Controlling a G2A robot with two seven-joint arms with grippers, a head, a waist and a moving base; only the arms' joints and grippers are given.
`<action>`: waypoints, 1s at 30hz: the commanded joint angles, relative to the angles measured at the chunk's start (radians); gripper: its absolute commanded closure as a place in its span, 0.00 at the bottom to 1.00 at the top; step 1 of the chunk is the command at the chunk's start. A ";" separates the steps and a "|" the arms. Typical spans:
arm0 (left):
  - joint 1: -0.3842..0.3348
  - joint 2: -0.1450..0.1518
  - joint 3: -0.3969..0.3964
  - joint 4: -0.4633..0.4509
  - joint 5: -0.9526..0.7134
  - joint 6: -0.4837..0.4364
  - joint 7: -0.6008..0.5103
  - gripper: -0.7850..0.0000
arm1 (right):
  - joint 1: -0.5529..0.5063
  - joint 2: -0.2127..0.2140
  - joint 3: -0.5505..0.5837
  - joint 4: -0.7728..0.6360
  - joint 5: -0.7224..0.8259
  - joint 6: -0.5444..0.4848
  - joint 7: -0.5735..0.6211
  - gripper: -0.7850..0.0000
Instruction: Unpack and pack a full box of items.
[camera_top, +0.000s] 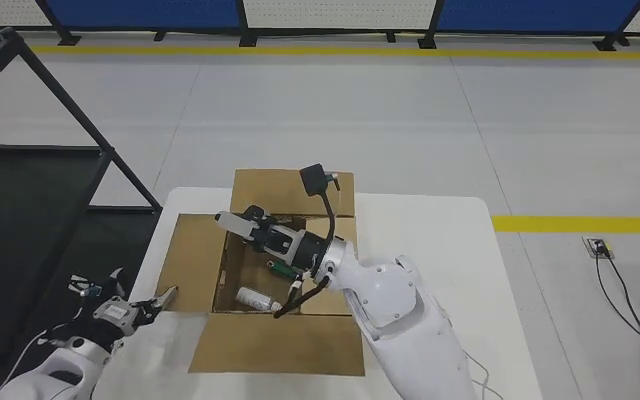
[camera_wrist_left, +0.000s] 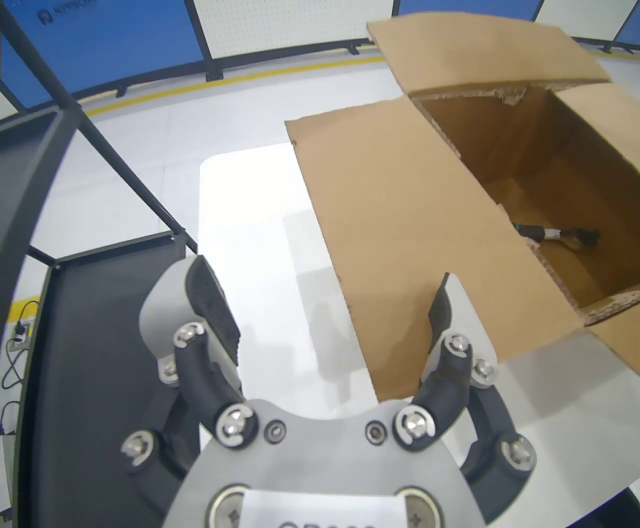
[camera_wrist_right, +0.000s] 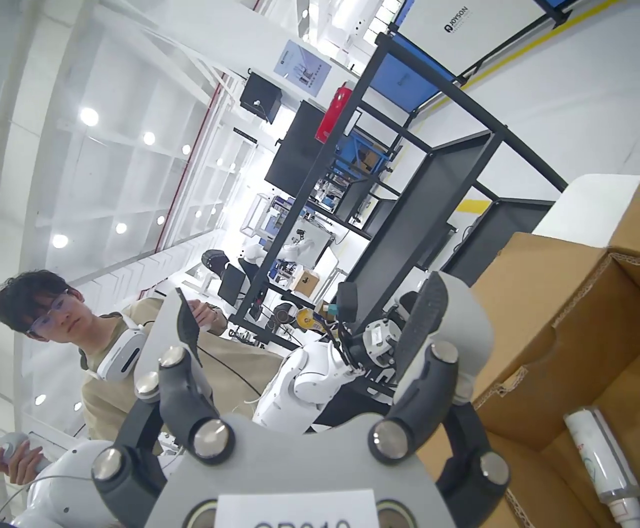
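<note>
Down in the box (camera_top: 192, 262), 1 bottle (camera_top: 258, 298) looks light and slick, I'd grab mid-body; left gripper (camera_wrist_left: 322, 275) and right gripper (camera_wrist_right: 307, 290) both spread wide, empty.

The left end effector (camera_top: 142, 288) hangs at the left edge of the bench (camera_top: 450, 260), near its robot-side corner, fingers spread wide, while the right arm reaches over the bench's middle, the right end effector (camera_top: 238, 224) spread just as wide.

This is looking like a robotics lab. Blue partitions (camera_top: 140, 12) and yellow floor tape (camera_top: 300, 50) are bordering the work area.
</note>
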 joint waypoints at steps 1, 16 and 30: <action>0.029 0.000 -0.038 -0.032 -0.005 0.002 0.027 0.00 | 0.000 0.000 0.000 0.000 0.000 0.002 0.000 0.00; 0.145 -0.007 -0.168 -0.138 -0.017 0.012 0.113 0.00 | 0.000 0.000 0.000 0.000 0.000 0.002 0.000 0.00; 0.013 0.005 -0.175 -0.274 -0.396 -0.046 -0.135 0.00 | -0.093 0.037 0.086 -0.172 0.015 -0.080 0.111 0.00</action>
